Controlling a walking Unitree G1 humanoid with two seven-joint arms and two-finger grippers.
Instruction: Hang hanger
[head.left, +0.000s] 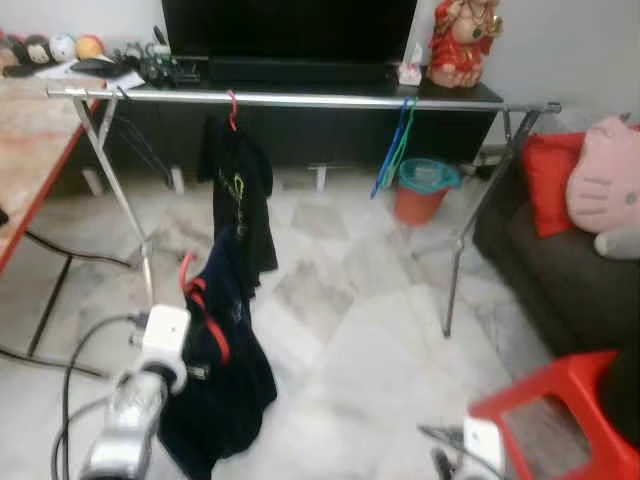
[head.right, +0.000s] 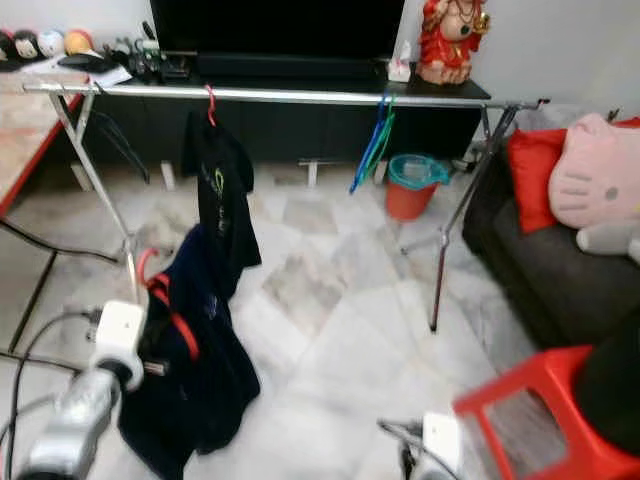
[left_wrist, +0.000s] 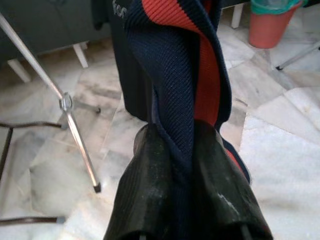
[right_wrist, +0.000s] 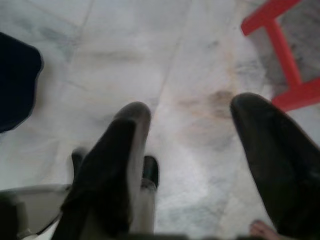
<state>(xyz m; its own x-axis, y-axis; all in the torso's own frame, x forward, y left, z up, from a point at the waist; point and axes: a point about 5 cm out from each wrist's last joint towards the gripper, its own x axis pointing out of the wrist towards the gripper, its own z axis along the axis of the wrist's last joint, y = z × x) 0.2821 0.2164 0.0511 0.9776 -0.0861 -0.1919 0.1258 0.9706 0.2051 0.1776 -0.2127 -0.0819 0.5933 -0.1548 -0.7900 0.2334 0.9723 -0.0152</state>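
Note:
My left gripper (left_wrist: 182, 150) is shut on a navy garment with red trim (head.left: 225, 360) that hangs on a red hanger (head.left: 186, 268); the hook curls up just left of the cloth. I hold it low, below the silver clothes rail (head.left: 300, 99). A black shirt on a red hanger (head.left: 238, 185) hangs on that rail near its left end. Blue and green bare hangers (head.left: 397, 140) hang further right. My right gripper (right_wrist: 190, 145) is open, down low over the marble floor.
The rail stands on folding legs (head.left: 460, 250) in front of a dark TV cabinet (head.left: 320, 130). A red stool (head.left: 560, 415) is at lower right, a dark sofa with cushions (head.left: 570, 250) on the right, a table (head.left: 30, 150) on the left, an orange bin (head.left: 422, 190) behind.

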